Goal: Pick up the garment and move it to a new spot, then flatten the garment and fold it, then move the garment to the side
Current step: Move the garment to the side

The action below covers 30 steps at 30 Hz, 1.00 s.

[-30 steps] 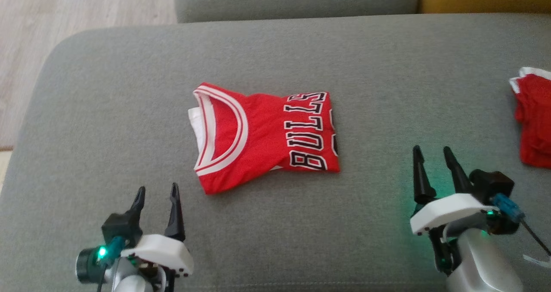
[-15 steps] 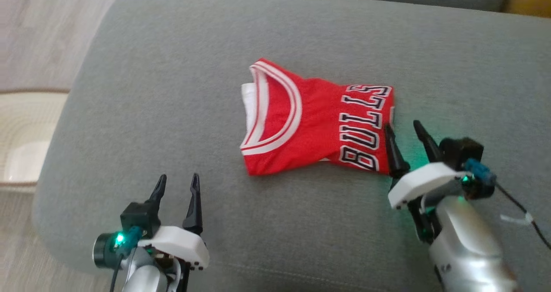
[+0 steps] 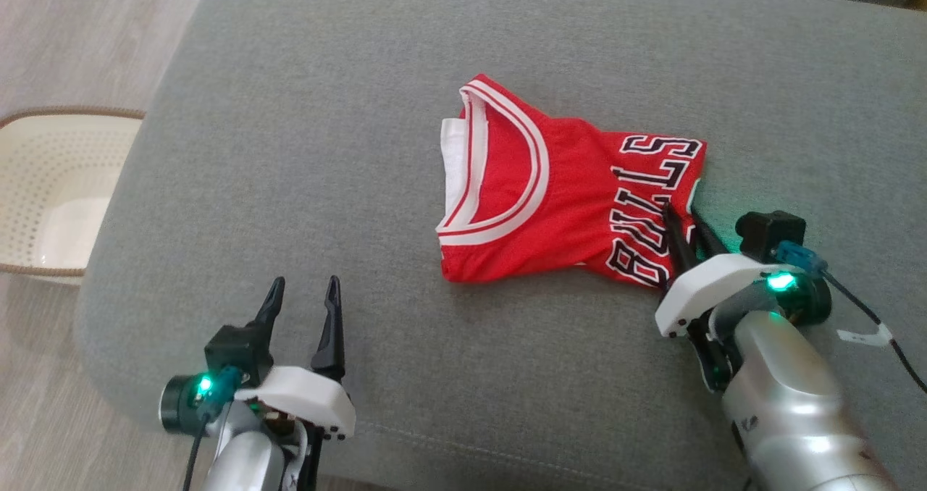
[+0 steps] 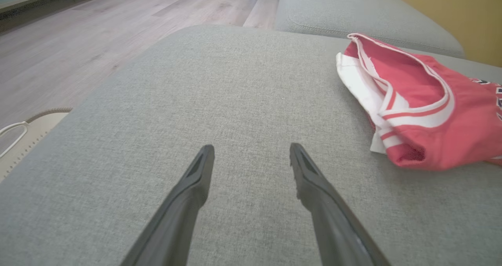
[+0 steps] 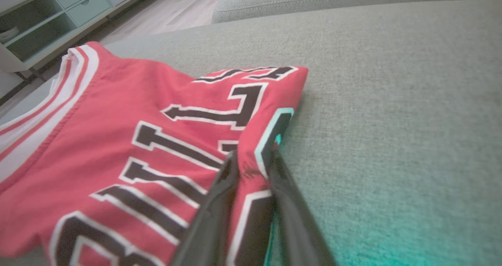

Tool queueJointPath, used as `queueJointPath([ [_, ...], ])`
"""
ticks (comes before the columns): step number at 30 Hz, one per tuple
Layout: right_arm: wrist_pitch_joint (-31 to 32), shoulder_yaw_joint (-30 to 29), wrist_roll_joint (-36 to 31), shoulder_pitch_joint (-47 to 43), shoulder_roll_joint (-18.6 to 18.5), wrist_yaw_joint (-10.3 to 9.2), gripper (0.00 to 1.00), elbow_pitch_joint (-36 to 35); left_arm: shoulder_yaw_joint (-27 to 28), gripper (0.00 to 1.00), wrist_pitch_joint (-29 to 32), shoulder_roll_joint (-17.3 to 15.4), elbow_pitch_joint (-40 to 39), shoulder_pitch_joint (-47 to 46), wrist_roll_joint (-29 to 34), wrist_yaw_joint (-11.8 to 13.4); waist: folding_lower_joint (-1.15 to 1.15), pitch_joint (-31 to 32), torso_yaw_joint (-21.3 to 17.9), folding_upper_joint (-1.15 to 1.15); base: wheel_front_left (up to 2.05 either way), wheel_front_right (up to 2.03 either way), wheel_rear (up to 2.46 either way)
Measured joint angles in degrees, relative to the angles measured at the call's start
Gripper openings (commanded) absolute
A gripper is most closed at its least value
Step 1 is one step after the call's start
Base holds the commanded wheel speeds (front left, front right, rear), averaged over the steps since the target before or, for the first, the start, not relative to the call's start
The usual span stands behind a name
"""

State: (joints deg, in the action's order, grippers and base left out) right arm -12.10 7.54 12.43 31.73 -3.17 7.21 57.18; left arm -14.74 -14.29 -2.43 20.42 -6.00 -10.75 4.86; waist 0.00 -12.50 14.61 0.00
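The right gripper [image 3: 681,214] is pinched on the right-hand edge of the one garment [image 3: 536,201] (a red BULLS top, white-trimmed collar to the left), which lies folded mid-way along the grey sofa cushion [image 3: 326,136]. The left gripper [image 3: 305,292] hangs with its two fingers spread over bare cushion, near left, well apart from the garment. Beyond the cushion's left end, one pale perforated basket [image 3: 43,179] sits on the wooden floor [image 3: 72,27].

Grey sofa [image 3: 290,114], perforated cream basket [image 3: 51,165] beside it, wooden floor [image 3: 72,27]
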Motion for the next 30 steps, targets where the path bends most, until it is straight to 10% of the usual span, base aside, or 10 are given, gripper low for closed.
queueJointPath([
  [11,-1.60,5.10,5.99,0.39,0.36,0.07,0.00,0.82,0.94,1.00,0.00,-0.02,0.00,0.02,1.21,-1.04,0.00,1.38,-7.83,0.00,0.00,0.00,0.00],
  [30,-2.10,10.03,11.23,-3.51,0.20,0.07,0.00,-7.48,2.65,1.00,0.00,-0.05,0.12,-0.76,4.14,-3.36,0.00,1.51,-34.68,0.00,0.00,0.00,0.00],
])
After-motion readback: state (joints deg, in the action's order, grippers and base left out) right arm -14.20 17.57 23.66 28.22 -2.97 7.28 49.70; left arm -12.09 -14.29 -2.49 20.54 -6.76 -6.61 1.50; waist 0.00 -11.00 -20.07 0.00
